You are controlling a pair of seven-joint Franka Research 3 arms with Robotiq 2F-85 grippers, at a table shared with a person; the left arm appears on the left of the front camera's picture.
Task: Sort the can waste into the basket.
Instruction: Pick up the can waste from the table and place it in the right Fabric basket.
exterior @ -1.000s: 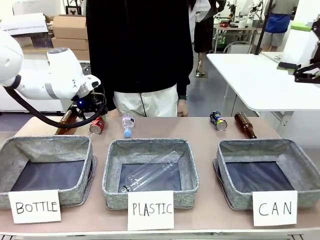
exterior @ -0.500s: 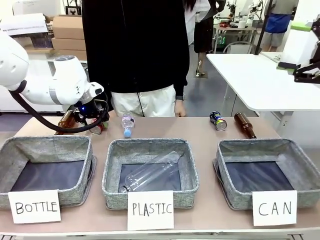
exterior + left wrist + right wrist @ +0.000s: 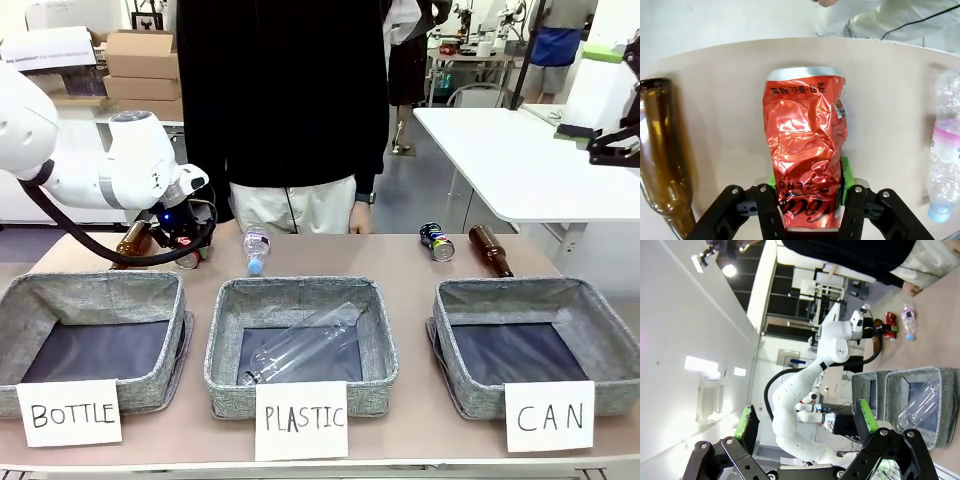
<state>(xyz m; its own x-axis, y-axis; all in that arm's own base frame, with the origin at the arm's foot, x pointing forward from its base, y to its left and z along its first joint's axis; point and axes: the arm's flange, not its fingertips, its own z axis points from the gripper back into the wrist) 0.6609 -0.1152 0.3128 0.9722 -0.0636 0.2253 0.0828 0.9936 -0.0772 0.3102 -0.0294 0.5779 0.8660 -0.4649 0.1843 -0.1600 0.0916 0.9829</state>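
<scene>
Three grey baskets: the BOTTLE basket (image 3: pixel 90 285), the PLASTIC basket (image 3: pixel 300 288) and the CAN basket (image 3: pixel 510 288). Three white signs, one per basket: BOTTLE sign (image 3: pixel 68 412), PLASTIC sign (image 3: pixel 300 420), CAN sign (image 3: pixel 549 416). Two dented cans: a red can (image 3: pixel 805 150) and a dark can (image 3: pixel 436 241). Two brown glass bottles: left brown bottle (image 3: pixel 130 240), right brown bottle (image 3: pixel 490 249). Two clear plastic bottles: small plastic bottle (image 3: pixel 256 247), large plastic bottle (image 3: pixel 300 345). One person (image 3: pixel 280 90) at the table, others in the background.

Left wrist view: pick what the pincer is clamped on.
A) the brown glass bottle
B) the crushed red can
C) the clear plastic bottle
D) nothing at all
B: the left pincer is shut on the red can, its green pads pressed against the can's sides, while the brown bottle and the plastic bottle lie apart on either side.
</scene>
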